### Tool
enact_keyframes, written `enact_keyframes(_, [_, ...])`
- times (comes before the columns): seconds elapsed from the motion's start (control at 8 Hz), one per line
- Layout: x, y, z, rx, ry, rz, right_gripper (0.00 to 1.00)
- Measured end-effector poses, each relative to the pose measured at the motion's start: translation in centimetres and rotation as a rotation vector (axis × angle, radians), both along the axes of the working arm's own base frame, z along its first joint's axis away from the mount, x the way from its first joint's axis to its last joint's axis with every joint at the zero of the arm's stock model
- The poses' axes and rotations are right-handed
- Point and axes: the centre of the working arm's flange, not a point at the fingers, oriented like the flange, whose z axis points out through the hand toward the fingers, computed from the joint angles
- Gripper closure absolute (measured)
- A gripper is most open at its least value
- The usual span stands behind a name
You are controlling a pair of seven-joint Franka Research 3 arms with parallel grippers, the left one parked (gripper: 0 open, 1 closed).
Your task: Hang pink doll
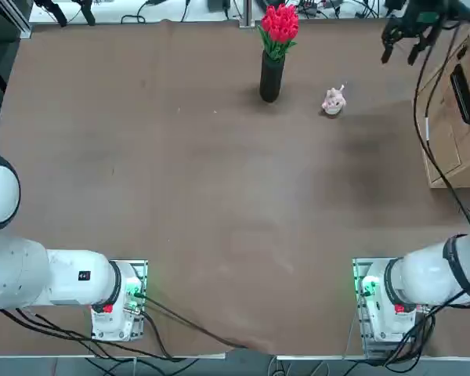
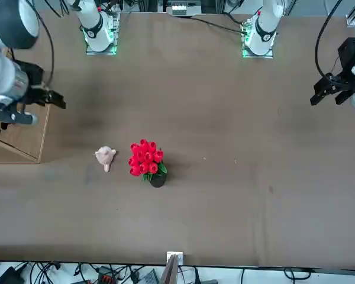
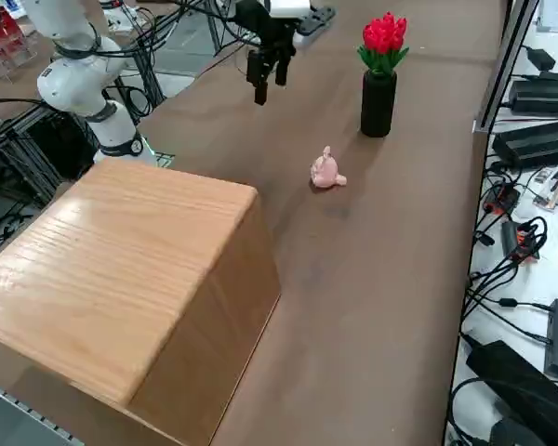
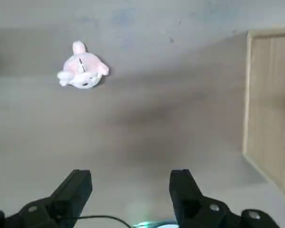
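Note:
The pink doll [image 1: 334, 100] is a tiny pale pink and white soft toy lying on the brown table, to the right of the black vase. It also shows in the front view [image 2: 106, 157], the side view [image 3: 326, 171] and the wrist view [image 4: 81, 72]. My right gripper [image 1: 400, 53] hangs high above the table's far right part, between the doll and the wooden box [image 1: 458, 110]. The gripper [image 4: 130, 186] is open, and nothing is between its two black fingers [image 4: 80, 186]. The doll lies well apart from it. Seen from the side, the gripper [image 3: 270, 85] points down.
A black vase with red tulips [image 1: 272, 74] stands upright at the far middle of the table, beside the doll. The wooden box [image 3: 121, 279] fills the far right corner and carries a black bar [image 1: 464, 98] on one face. Cables run along the table's edge [image 3: 502, 232].

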Motion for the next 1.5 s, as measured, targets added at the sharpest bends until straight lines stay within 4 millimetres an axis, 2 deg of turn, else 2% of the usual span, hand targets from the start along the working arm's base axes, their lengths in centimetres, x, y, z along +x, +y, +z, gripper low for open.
enact_keyframes(0.25, [1.0,5.9,-2.9,-0.043,0.022,-0.159,0.0])
enact_keyframes(0.5, [2.0,10.8,-6.0,-0.077,-0.02,-0.345,0.0])
enact_keyframes(0.75, [3.4,14.8,-11.0,-0.103,-0.077,-0.565,0.0])
enact_keyframes(1.0, [4.4,16.9,-17.1,-0.144,-0.116,-0.721,0.0])
enact_keyframes(1.12, [4.7,17.3,-19.8,-0.173,-0.148,-0.771,0.0])
enact_keyframes(1.38, [4.9,17.2,-24.2,-0.224,-0.168,-0.818,0.0])
enact_keyframes(1.5, [4.8,16.9,-25.4,-0.245,-0.164,-0.826,0.0])
